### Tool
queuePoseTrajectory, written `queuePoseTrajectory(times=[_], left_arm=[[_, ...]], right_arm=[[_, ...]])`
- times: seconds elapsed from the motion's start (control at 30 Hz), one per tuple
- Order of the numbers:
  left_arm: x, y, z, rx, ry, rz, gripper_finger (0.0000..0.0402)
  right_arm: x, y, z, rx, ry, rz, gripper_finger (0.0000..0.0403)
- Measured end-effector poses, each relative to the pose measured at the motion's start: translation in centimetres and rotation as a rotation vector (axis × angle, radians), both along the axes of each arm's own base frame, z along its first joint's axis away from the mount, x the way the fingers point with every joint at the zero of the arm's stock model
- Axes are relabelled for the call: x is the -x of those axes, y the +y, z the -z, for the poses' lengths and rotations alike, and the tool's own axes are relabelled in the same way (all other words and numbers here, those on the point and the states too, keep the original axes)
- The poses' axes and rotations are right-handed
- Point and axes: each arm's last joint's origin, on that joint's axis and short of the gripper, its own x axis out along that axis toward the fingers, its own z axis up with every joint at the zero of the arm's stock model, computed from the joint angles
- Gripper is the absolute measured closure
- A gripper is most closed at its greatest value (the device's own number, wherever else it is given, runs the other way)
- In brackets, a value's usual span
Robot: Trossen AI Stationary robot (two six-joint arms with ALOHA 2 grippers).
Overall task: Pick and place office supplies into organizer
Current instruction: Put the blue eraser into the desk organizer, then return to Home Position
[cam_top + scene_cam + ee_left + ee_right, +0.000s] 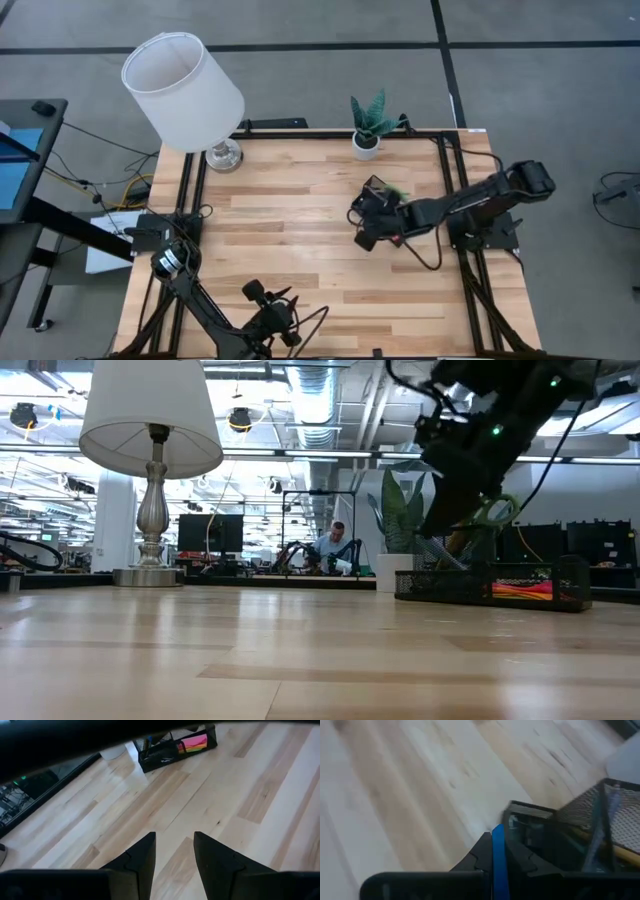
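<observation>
Organizer [378, 190] mostly hidden under right arm, its contents [520, 589] indistinct

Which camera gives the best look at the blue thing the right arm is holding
The right wrist view: the thin blue item stands clamped between the right gripper's fingers, just short of the black organizer. The high and low views show only the arm over the organizer; the left wrist view shows just the organizer, far off.

High view straight down; low view table-level; wrist views close (right blurred); organizer [176, 746] probably shared.
</observation>
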Motion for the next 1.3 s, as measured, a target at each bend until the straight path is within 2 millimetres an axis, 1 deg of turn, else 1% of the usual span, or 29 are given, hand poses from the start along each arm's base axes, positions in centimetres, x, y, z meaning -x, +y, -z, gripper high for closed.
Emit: queuePoseTrajectory(times=[0.23, 0.57, 0.77, 0.93, 1.13, 1.2, 1.3], left_arm=[[0.2, -0.2, 0.0, 0.005, -0.001, 0.003, 0.0276], [0.2, -0.2, 0.0, -0.005, 0.01, 0.01, 0.0276], [0.2, -0.2, 0.0, -0.005, 0.012, 0.011, 0.0276], [0.2, -0.2, 0.0, -0.006, 0.015, 0.012, 0.0276], [0.2, -0.2, 0.0, -0.017, 0.029, 0.021, 0.0276], [0.1, -0.1, 0.0, -0.019, 0.031, 0.021, 0.0276], [0.2, -0.1, -0.1, -0.018, 0.031, 0.023, 0.0276]], right_arm=[[0.3, -1.6, 0.4, -0.034, 0.078, 0.035, 0.0386], [0.3, -1.9, 0.4, -0.031, 0.083, 0.038, 0.0321], [0.3, -2.6, 0.4, 0.009, 0.08, 0.077, 0.0293], [0.1, -2.6, 0.2, 0.04, 0.056, 0.094, 0.029], [-0.2, -2.4, 0.1, 0.053, 0.031, 0.053, 0.029], [-0.6, -2.3, -0.1, 0.033, -0.013, 0.046, 0.029], [-1.2, -1.8, -0.7, -0.068, -0.045, -0.024, 0.029]])
